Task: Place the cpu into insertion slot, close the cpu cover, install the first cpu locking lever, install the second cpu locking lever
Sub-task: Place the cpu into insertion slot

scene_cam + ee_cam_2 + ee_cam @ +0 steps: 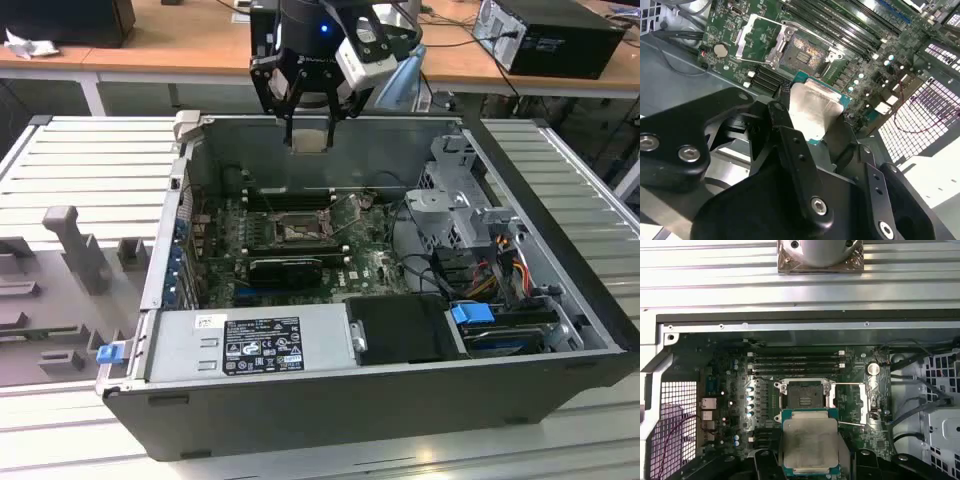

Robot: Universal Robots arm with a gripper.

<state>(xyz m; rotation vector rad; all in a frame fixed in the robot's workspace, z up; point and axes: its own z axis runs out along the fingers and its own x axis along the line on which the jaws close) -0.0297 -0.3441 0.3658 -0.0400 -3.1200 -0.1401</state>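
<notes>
My gripper [308,122] hangs above the open computer case, shut on the cpu [308,139], a pale silver square chip with a green edge. The chip sits flat between the black fingers [786,131] in both wrist views, cpu [815,107] and cpu [810,444]. Below it on the green board lies the insertion slot [297,232], a dark square socket with its pin grid bare, slot [807,51], slot [802,395]. The cpu cover [852,402] stands swung open beside the socket, cover [754,37]. A thin lever rod [851,424] sticks out near it.
The grey case wall [330,130] rises around the board. Long black memory slots [797,361] run beside the socket and a black block [285,268] lies on its other side. A drive cage with cables [470,230] and a power supply [250,345] stand close by.
</notes>
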